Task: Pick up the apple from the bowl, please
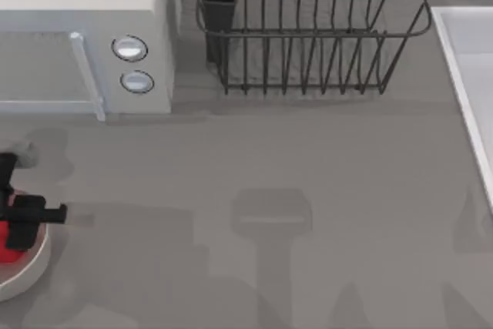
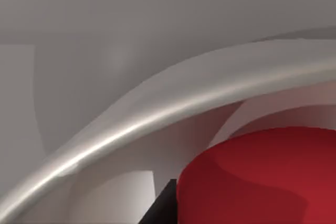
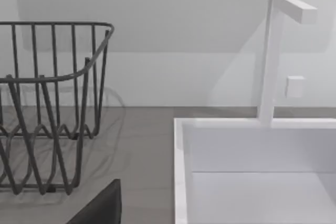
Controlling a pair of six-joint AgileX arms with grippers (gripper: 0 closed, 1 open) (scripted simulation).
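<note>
Reaching down at the near-left edge of the grey tabletop [image 1: 308, 190], the left black claw [image 1: 15, 217] hangs over the round white thick-rimmed bowl [image 1: 31, 267]. The small bright red apple [image 1: 9, 252] sits inside that bowl, touching one black finger [image 2: 160, 208]. Whether the claw has closed on the apple, I cannot tell. Far off stands a dark wire dish rack [image 1: 308, 36].

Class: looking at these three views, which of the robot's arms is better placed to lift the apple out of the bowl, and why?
Left. Its claw is over the bowl at the table's left edge, right at the apple. The right wrist view faces the wire rack and the sink, far from the bowl.
</note>
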